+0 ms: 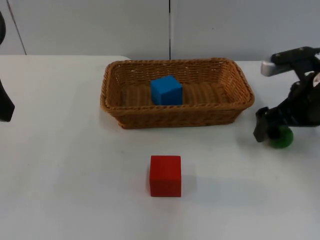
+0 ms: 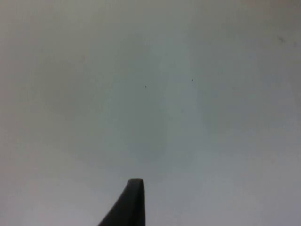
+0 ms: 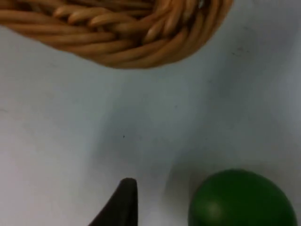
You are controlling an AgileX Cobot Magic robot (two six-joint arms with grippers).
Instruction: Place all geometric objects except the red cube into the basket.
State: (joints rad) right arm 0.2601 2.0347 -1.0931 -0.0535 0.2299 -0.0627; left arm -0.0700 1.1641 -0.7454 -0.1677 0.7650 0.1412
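1. Wicker basket sits at the back-centre of the white table, near the grey partition wall. Its woven rim also appears in the right wrist view.
2. Blue cube rests inside the basket, roughly in the middle of its floor, slightly rotated.
3. Red cube stands on the table in front of the basket, well apart from it, close to the table's centre line.
4. Green ball lies on the table just beyond the basket's right end, outside the basket. In the right wrist view the green ball sits on the table surface, just beside one black fingertip.
5. Right gripper is low over the table at the green ball, which sits partly tucked under it in the top view. Whether its fingers are spread or clamped on the ball cannot be told from these views.
6. Left arm waits at the table's far left edge. The left wrist view shows bare table with one black fingertip of the left gripper above it; its state, released or clenched, cannot be told.
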